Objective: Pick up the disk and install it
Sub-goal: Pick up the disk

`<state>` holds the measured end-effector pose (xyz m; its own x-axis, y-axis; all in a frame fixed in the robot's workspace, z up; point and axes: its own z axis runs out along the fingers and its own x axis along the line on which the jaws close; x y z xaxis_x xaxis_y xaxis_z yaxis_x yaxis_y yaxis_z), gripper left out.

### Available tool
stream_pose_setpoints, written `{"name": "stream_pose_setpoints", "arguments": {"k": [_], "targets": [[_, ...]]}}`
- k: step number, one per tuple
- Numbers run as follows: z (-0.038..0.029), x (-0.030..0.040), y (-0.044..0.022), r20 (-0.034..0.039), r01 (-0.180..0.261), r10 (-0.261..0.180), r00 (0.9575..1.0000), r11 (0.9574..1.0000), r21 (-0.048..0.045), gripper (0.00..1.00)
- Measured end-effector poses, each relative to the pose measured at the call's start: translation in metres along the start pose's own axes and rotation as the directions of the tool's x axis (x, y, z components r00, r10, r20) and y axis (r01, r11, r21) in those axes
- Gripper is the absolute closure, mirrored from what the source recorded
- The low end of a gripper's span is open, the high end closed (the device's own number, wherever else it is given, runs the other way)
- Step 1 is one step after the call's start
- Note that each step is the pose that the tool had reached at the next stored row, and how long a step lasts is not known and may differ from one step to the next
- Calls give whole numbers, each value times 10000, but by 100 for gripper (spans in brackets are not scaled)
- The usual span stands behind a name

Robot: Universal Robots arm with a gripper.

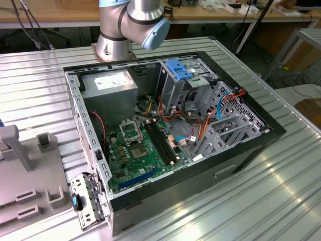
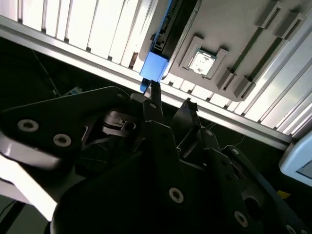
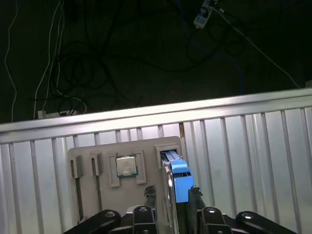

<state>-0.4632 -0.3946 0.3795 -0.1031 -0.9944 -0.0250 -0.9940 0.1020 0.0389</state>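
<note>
In the exterior view, the open case (image 1: 241,160) lies on the table (image 1: 251,211) with the cage (image 1: 173,88) inside it. The fixture (image 1: 30,186) is at the exterior view's left.

In the second wrist view, the disk (image 2: 173,24) stands on its edge in a slot of the fixture, beside the chip (image 2: 201,62). The gripper (image 2: 170,97) is close at the blue end of the disk.

In the first wrist view, the gripper has its fingers apart, one on each side of the disk, and seems to clamp nothing yet. I think a good grasp needs the fingers centred over the disk, so they press both flat faces evenly. The lift should follow the slot straight, because a tilt could jam the disk in the fixture.
</note>
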Motion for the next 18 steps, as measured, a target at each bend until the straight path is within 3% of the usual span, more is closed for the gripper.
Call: {"name": "stream_pose_setpoints", "arguments": {"k": [1, 2, 7, 9, 13, 18], "targets": [[13, 0, 0, -8, 207, -207, 9998, 9998, -4, 58], [43, 1, -1, -14, 359, -359, 9994, 9994, -3, 58], [162, 4, -6, -9, 371, -371, 9993, 9993, 73, 56], [214, 5, -8, -8, 371, -371, 9993, 9993, 87, 44], [279, -40, -82, -15, 367, -367, 9993, 9993, 91, 44], [385, -63, -85, -16, 369, -369, 9993, 9993, 100, 44]]}}
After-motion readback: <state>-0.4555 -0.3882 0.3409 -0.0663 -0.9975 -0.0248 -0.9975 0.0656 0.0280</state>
